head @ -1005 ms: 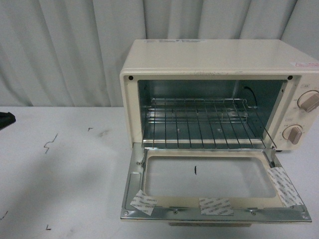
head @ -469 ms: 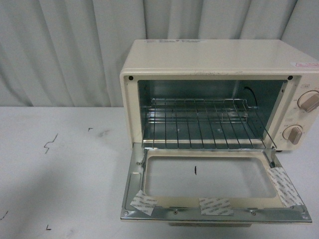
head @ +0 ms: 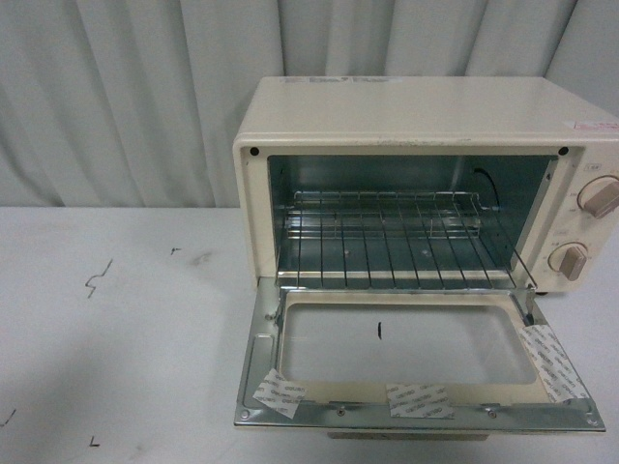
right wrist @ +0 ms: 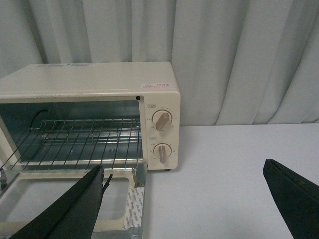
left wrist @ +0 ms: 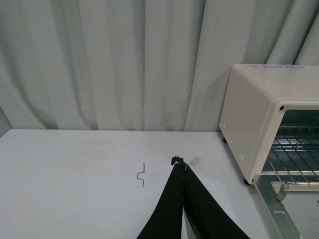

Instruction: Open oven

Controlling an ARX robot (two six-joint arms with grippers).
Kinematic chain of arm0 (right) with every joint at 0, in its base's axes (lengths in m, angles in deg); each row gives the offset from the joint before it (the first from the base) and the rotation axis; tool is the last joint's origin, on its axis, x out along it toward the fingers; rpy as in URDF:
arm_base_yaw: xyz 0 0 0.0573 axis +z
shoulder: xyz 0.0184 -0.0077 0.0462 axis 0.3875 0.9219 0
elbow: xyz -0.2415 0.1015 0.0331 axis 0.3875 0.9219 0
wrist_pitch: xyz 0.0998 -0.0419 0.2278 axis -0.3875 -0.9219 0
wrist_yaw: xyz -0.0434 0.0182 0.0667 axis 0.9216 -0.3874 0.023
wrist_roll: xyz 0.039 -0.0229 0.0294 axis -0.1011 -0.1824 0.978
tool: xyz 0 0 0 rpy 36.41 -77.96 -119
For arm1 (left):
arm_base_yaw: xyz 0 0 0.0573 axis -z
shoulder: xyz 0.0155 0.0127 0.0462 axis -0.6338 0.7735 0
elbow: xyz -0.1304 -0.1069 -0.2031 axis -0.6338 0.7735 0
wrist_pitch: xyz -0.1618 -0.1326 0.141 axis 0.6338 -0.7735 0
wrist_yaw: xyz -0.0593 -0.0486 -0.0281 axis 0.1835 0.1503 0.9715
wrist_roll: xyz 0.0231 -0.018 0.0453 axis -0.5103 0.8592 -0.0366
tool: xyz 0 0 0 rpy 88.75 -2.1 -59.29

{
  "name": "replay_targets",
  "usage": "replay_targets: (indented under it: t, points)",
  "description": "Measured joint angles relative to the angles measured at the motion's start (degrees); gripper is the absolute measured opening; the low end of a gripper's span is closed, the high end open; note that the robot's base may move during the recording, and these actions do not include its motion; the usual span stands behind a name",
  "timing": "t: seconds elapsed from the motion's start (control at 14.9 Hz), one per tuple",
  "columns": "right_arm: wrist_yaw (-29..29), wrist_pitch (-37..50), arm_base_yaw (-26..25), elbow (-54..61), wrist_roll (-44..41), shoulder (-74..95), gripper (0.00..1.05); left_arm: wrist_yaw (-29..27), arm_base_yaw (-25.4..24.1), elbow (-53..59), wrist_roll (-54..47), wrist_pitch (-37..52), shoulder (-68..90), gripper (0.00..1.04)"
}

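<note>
The cream oven (head: pixel 426 116) stands on the white table at the right of the front view. Its glass door (head: pixel 411 362) is folded fully down toward me, inner side up, with tape patches on its frame. The wire rack (head: pixel 387 237) shows inside, and two beige knobs (head: pixel 598 198) sit on its right panel. Neither gripper shows in the front view. My left gripper (left wrist: pixel 178 162) is shut and empty, above the table left of the oven (left wrist: pixel 254 114). My right gripper (right wrist: pixel 184 172) is open and empty, in front of the oven (right wrist: pixel 99 79), right of the door (right wrist: pixel 75 199).
A grey curtain (head: pixel 126 97) hangs behind the white table (head: pixel 116 338). Small dark marks (head: pixel 97 278) lie on the tabletop left of the oven.
A dark object at the left edge of the front view one second ago has gone out of view. The oven and its open door have not moved.
</note>
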Motion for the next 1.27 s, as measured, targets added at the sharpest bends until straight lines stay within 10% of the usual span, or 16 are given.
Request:
replay_targets:
  t: [1.27]
  points:
    - [0.0,0.02,0.0,0.0,0.0,0.0,0.98,-0.02,0.0,0.0,-0.04,-28.96,-28.85,0.02]
